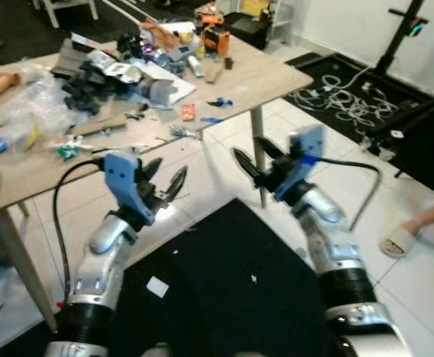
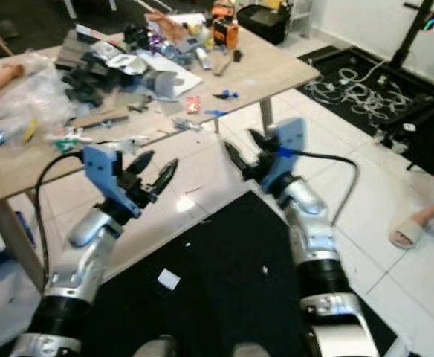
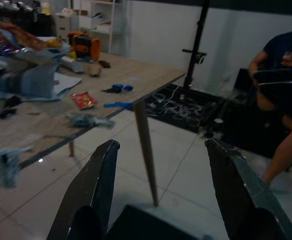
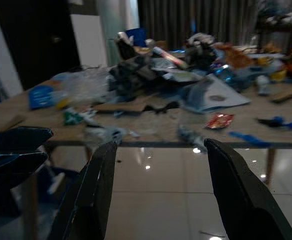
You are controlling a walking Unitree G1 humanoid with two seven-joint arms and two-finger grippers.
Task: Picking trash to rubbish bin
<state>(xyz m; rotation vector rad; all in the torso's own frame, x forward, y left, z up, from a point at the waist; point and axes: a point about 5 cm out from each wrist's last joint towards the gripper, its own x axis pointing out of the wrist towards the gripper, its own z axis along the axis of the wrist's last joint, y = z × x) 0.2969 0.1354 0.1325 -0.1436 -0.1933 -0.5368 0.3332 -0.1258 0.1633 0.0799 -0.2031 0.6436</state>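
white tiles and a black mat [image 1: 224, 282] lie below me. my left gripper [image 1: 165, 182] and right gripper [image 1: 250, 160] hang wide open, empty. ahead, the wooden table [image 1: 269, 74] holds trash: a red wrapper [image 1: 188, 111]. reaching blindly risks snagging the blue clip [image 1: 221, 102] instead.

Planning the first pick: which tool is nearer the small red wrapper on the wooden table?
Neither clearly. The left tool hangs down and to the left of the small red wrapper; the right tool sits about as close, off past the wooden table edge.
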